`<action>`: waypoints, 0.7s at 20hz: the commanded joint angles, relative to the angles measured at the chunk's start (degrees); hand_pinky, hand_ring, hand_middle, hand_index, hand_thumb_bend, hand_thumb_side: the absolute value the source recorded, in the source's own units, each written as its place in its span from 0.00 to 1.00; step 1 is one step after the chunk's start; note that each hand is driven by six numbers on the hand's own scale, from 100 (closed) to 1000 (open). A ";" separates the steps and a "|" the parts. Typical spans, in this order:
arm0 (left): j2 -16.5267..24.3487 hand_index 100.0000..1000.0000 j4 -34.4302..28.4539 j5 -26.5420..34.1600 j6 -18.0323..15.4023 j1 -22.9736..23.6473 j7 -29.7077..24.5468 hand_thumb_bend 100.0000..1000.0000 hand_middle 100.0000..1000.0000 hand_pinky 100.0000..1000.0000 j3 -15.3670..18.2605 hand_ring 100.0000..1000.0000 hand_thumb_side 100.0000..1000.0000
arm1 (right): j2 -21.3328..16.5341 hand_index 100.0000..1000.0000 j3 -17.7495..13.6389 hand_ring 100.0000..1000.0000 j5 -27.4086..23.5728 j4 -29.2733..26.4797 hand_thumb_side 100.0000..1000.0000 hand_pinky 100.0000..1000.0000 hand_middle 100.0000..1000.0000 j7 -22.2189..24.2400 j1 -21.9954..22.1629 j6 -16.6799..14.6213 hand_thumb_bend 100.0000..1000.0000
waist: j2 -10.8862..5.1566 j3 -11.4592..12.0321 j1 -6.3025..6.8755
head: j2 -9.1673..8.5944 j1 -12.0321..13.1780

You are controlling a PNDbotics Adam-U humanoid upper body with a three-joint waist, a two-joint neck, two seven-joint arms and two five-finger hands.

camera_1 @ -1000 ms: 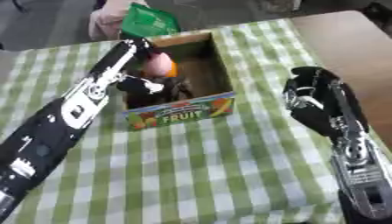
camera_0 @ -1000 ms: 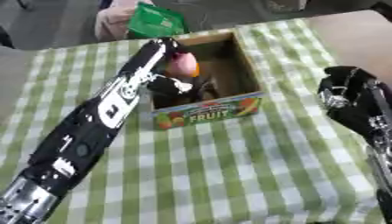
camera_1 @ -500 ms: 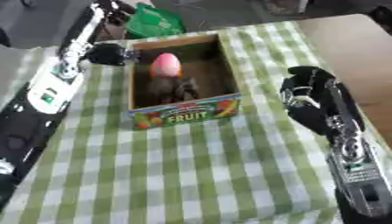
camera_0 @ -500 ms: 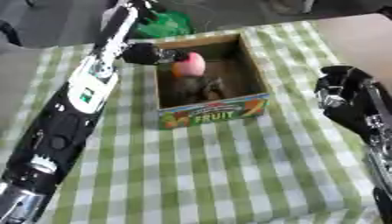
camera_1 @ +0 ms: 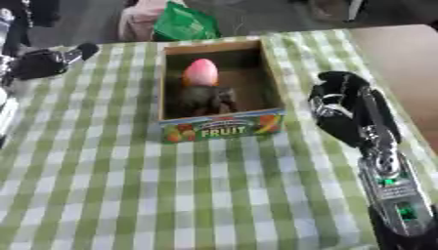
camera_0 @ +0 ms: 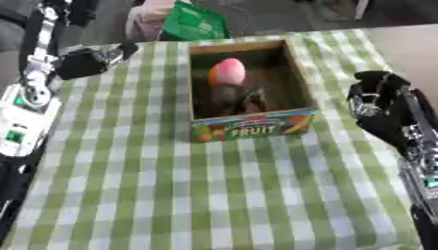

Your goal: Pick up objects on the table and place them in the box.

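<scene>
A cardboard box [camera_0: 291,78] with a "FRUIT" label on its front stands on the green checked tablecloth [camera_0: 214,195]. Inside it lie a pink and orange fruit [camera_0: 227,72] and, in front of that, a dark lumpy object [camera_0: 232,97]. My left hand [camera_0: 85,61] hovers left of the box over the table's far left part, fingers relaxed and empty. To the right of the box my right hand [camera_1: 342,105] is held above the table with fingers up and loosely bent, holding nothing.
A green bag [camera_0: 197,22] and something pink [camera_0: 150,19] lie just past the table's far edge, behind the box. Bare brown tabletop [camera_1: 402,53] shows at the far right beyond the cloth.
My left hand has drawn back from over the box to the left, leaving the pink fruit inside. The right hand has stayed in place.
</scene>
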 commanded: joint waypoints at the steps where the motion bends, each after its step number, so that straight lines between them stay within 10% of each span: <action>1: 0.35 0.69 -5.11 3.26 3.02 2.65 0.19 0.61 0.58 0.68 2.69 0.62 0.08 | -1.44 0.67 -0.31 0.63 -0.06 -1.13 0.06 0.60 0.51 -0.06 -1.50 -0.10 0.00 | -0.70 0.36 -0.27 | -0.37 -0.08; 14: -2.61 0.69 -19.31 13.46 5.16 20.66 -1.79 0.55 0.55 0.68 4.79 0.60 0.09 | -7.18 0.70 12.72 0.63 -6.90 -14.44 0.00 0.62 0.54 9.61 -17.31 -7.87 0.00 | -2.19 0.95 -0.94 | 2.36 3.20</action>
